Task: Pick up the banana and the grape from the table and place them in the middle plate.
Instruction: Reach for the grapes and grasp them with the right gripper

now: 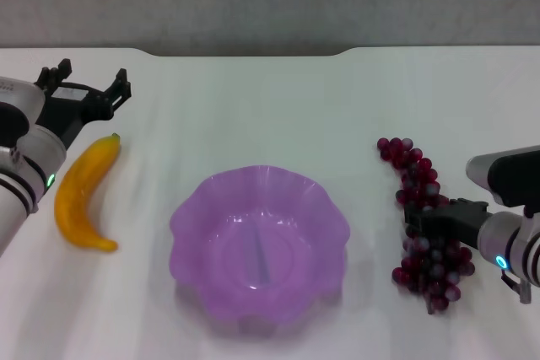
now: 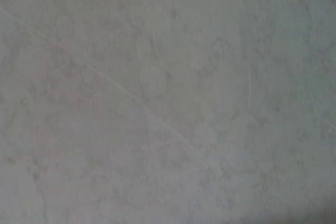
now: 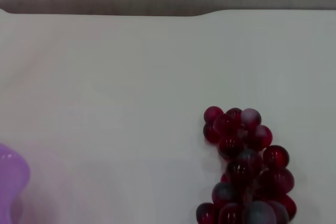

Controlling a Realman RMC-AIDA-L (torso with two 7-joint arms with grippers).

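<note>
Closing our right gripper [image 1: 422,218] around the dark red-purple grape bunch [image 1: 419,208]; jaw state unclear. Grip mid-bunch. Left gripper [image 1: 89,90] open, beyond the curved yellow banana [image 1: 83,192].

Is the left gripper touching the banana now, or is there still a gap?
Apart. In the head view, the left gripper sits beyond the banana, with white table visible between its fingers and the banana's tip.
</note>
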